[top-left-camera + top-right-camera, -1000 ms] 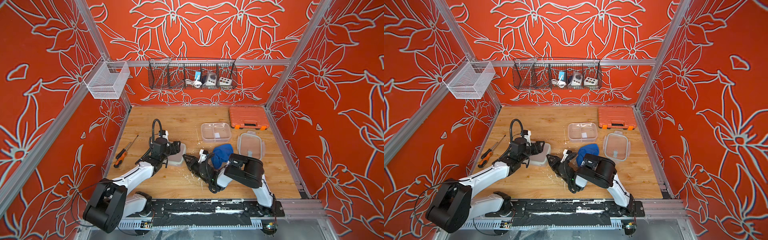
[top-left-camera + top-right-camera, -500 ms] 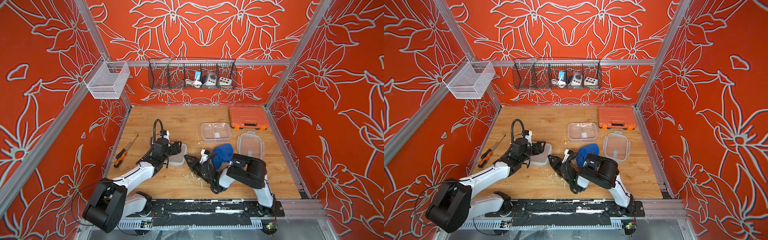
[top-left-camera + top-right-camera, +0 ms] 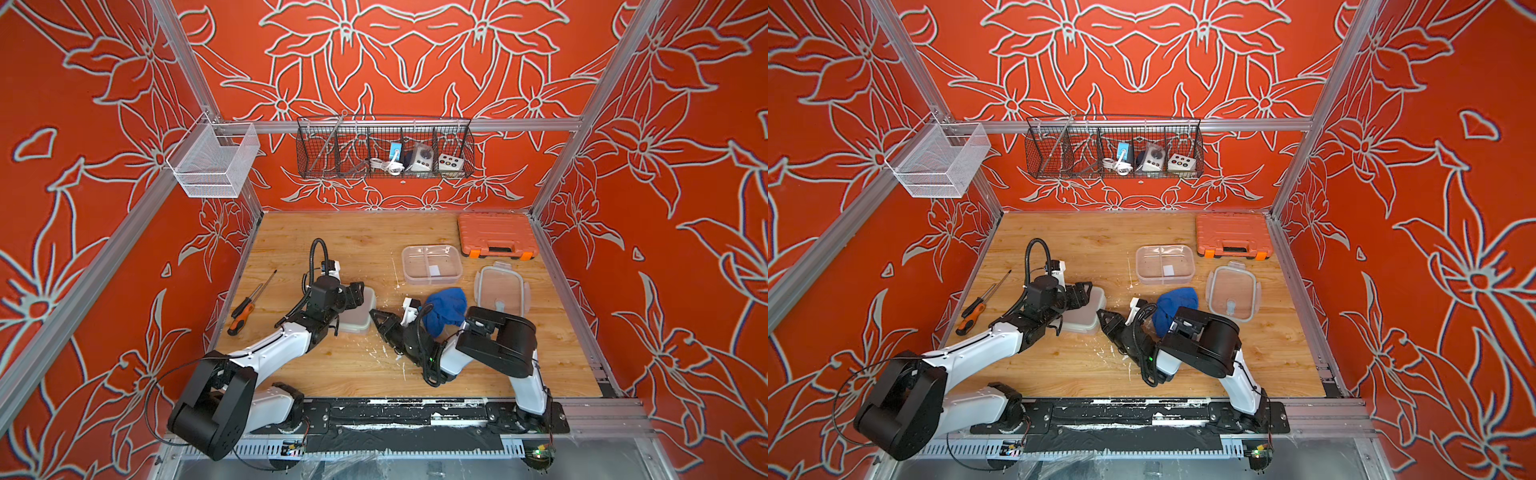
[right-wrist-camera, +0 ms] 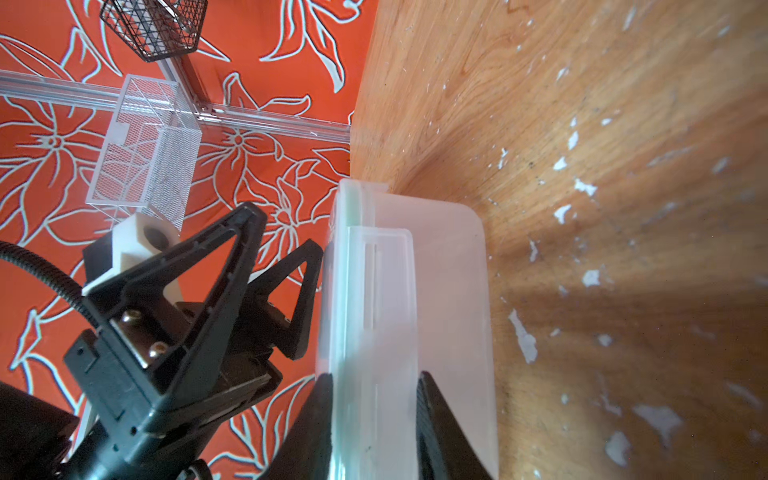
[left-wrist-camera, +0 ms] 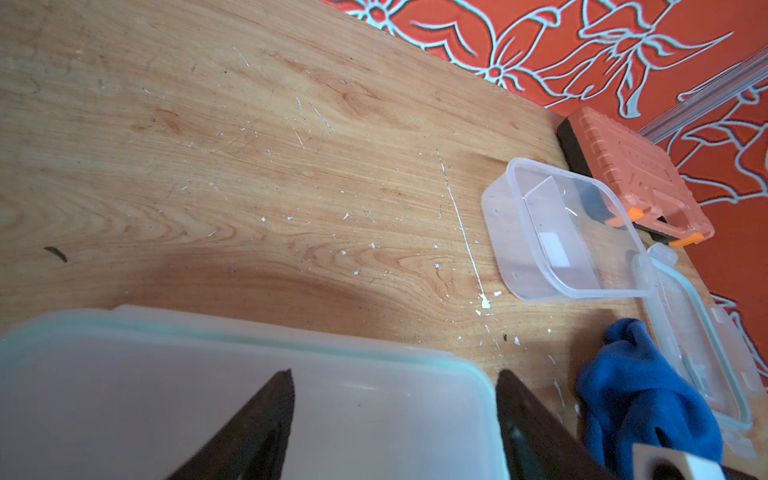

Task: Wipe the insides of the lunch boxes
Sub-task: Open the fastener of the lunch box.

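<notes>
A closed lunch box (image 3: pixel 357 322) (image 3: pixel 1084 322) with a frosted lid lies left of centre. My left gripper (image 3: pixel 359 293) (image 5: pixel 395 374) hovers open over it, one finger above the lid (image 5: pixel 166 395), the other past its corner. My right gripper (image 3: pixel 374 313) (image 4: pixel 376 380) reaches the box's side and is shut on the lid's snap flap (image 4: pixel 382 291). The second lunch box (image 3: pixel 432 264) (image 5: pixel 582 257), open, with a divider and a white label, sits farther back. A blue cloth (image 3: pixel 446 305) (image 5: pixel 636 395) lies by my right arm.
A loose clear lid (image 3: pixel 502 289) lies right of the cloth. An orange tool case (image 3: pixel 494 235) sits in the back right corner and a screwdriver (image 3: pixel 249 303) near the left wall. Wire baskets (image 3: pixel 384 147) hang on the back wall. White flecks dot the wooden table (image 3: pixel 353 365).
The right arm has shifted very slightly, its gripper staying at the closed box's side. The left arm and the closed box have shifted slightly to the right; everything else on the table stays where it was.
</notes>
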Controlling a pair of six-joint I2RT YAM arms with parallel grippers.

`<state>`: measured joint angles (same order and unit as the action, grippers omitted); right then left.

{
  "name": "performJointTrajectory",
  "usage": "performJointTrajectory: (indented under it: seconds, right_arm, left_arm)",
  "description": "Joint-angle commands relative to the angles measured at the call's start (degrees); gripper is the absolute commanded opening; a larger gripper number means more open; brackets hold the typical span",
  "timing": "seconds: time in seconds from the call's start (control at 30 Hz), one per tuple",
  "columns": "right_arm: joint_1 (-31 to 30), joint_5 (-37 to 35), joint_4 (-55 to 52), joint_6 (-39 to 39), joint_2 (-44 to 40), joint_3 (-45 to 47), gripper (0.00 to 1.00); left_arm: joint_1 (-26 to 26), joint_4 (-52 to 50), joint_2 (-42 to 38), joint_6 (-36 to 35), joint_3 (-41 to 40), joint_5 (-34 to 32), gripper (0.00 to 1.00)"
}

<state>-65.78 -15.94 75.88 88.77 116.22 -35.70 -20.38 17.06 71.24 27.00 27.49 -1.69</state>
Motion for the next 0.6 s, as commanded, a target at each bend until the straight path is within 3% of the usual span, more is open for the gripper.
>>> performJointTrajectory:
  seconds: [0.0, 0.2, 0.43, 0.57]
  right_arm:
    - [0.68, 1.87, -1.56, -3.15, -3.99, -0.1, 0.0]
    - [1.53, 4.07, -7.36, -4.04, -6.64, -0.01, 0.0]
    - [1.54, 3.53, -1.78, -0.92, -3.15, 1.74, 0.0]
    - [1.53, 2.81, 1.64, -0.62, -2.69, 3.9, 0.12]
  left_arm:
    - [-0.88, -10.73, 3.24, 1.3, -1.95, 0.31, 0.77]
    - [-1.24, -10.4, 4.01, 1.64, -1.9, -0.06, 0.77]
    - [-1.24, -12.14, 1.55, 1.86, -0.91, -0.93, 0.77]
    - [-1.2, -14.8, -1.05, 1.9, 1.13, -2.25, 0.81]
